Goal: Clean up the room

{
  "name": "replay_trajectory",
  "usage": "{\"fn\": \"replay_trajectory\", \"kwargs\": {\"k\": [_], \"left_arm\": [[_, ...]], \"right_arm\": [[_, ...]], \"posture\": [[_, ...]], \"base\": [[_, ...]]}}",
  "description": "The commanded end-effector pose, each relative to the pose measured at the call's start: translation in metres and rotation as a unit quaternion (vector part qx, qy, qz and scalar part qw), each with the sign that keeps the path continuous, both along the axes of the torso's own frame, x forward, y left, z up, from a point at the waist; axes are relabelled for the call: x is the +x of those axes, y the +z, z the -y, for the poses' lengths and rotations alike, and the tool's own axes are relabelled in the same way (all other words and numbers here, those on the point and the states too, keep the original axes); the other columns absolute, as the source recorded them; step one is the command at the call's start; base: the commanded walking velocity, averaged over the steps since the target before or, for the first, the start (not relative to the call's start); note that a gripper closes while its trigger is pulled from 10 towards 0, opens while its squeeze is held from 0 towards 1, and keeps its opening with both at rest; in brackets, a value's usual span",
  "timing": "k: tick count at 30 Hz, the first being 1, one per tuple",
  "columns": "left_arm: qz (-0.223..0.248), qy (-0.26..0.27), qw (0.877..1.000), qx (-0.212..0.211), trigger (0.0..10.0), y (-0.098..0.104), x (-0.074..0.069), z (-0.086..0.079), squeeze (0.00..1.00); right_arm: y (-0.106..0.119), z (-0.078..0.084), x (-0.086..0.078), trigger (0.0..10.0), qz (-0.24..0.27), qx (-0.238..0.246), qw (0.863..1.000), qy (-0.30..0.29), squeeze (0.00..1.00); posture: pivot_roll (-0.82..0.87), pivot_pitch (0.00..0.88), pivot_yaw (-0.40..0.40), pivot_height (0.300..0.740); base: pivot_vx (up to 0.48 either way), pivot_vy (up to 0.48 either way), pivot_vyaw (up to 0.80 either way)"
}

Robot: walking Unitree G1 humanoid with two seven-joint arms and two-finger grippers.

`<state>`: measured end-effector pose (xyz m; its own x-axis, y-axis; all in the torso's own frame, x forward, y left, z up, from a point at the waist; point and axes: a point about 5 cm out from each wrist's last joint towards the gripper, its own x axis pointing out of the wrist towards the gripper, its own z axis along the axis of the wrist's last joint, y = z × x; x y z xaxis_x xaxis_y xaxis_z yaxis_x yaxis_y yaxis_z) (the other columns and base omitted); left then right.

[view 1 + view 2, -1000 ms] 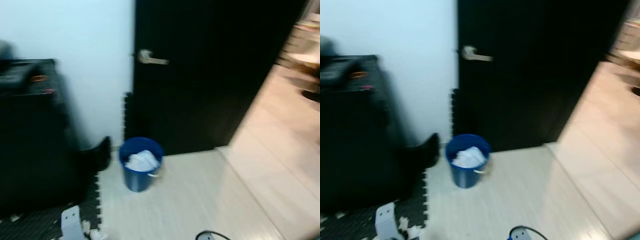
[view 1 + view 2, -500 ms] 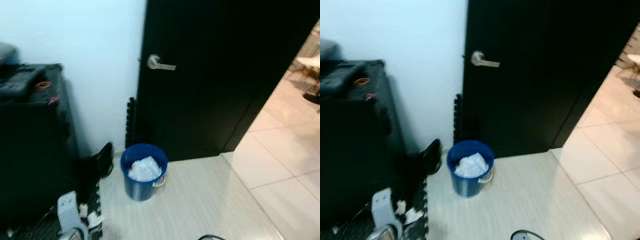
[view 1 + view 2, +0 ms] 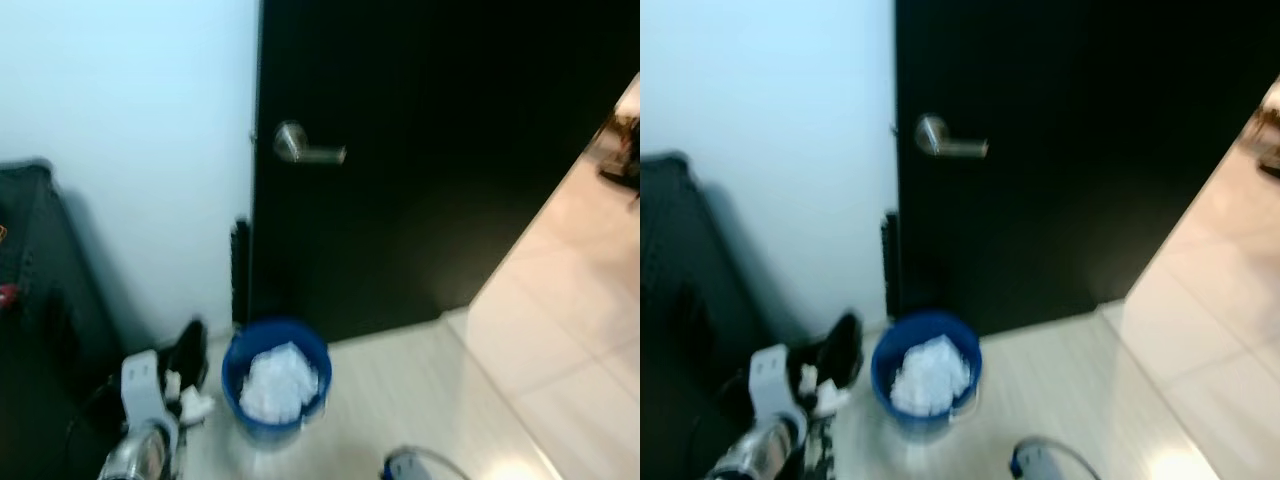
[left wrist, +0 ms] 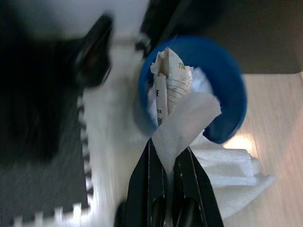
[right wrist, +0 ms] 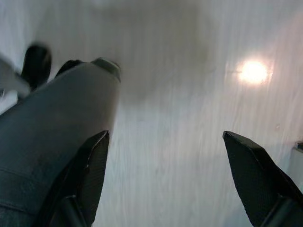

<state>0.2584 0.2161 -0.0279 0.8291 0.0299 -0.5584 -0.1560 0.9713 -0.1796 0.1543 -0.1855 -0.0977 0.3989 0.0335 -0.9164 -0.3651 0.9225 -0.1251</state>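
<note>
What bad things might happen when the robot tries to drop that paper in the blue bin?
The left hand pinches crumpled paper beside the blue bin.
1. The bin already looks full of white trash, so the paper may roll off onto the floor.
2. The eye views are blurred, so the robot may be moving; letting go now could miss the rim.

A room in a home: a black door (image 3: 420, 170) with lever handle (image 3: 300, 148), pale wood floor (image 3: 400, 400) and tiled hallway (image 3: 560, 320) beside it.
</note>
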Motion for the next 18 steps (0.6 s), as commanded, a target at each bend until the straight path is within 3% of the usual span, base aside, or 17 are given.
{"fn": "replay_trajectory", "kwargs": {"k": [1, 6, 9, 10, 13, 16, 18], "left_arm": [[0.0, -0.027, 1.0, 0.001, 10.0, -0.001, 0.001, 0.01, 0.0], [0.005, -0.036, 0.999, 0.026, 10.0, 0.004, 0.006, 0.008, 0.0], [-0.005, -0.037, 0.999, 0.038, 10.0, 0.004, 0.008, 0.005, 0.0], [-0.006, -0.073, 0.996, 0.055, 10.0, 0.005, 0.009, 0.009, 0.0], [0.002, -0.087, 0.994, 0.058, 10.0, 0.007, 0.012, 0.011, 0.0], [0.021, -0.099, 0.994, 0.04, 10.0, 0.013, 0.018, 0.016, 0.0], [0.044, -0.132, 0.99, 0.006, 10.0, 0.019, 0.025, 0.027, 0.0]], "right_arm": [[-0.004, 0.009, -0.013, 10.0, -0.02, -0.006, 1.0, -0.017, 0.0], [-0.008, 0.02, -0.031, 10.0, -0.033, -0.011, 0.999, -0.019, 0.0], [-0.009, 0.023, -0.038, 10.0, -0.038, -0.014, 0.999, -0.02, 0.0], [-0.01, 0.026, -0.042, 10.0, -0.041, -0.015, 0.999, -0.021, 0.0], [-0.01, 0.026, -0.042, 10.0, -0.042, -0.016, 0.999, -0.02, 0.0], [-0.009, 0.026, -0.041, 10.0, -0.04, -0.016, 0.999, -0.02, 0.0], [-0.009, 0.025, -0.039, 10.0, -0.038, -0.014, 0.999, -0.019, 0.0]], "posture": [[-0.01, 0.0, -0.11, 0.74], [-0.01, 0.0, -0.107, 0.74], [-0.02, 0.0, -0.105, 0.74], [-0.02, 0.0, -0.104, 0.74], [-0.02, 0.0, -0.103, 0.74], [-0.03, 0.0, -0.101, 0.74], [-0.03, 0.0, -0.101, 0.74]], "base": [[0.48, 0.0, 0.0], [0.4, 0.0, 0.0], [0.0, 0.0, 0.0], [0.0, 0.0, 0.0], [0.0, 0.0, 0.0], [0.0, 0.0, 0.0], [0.0, 0.0, 0.0]]}}
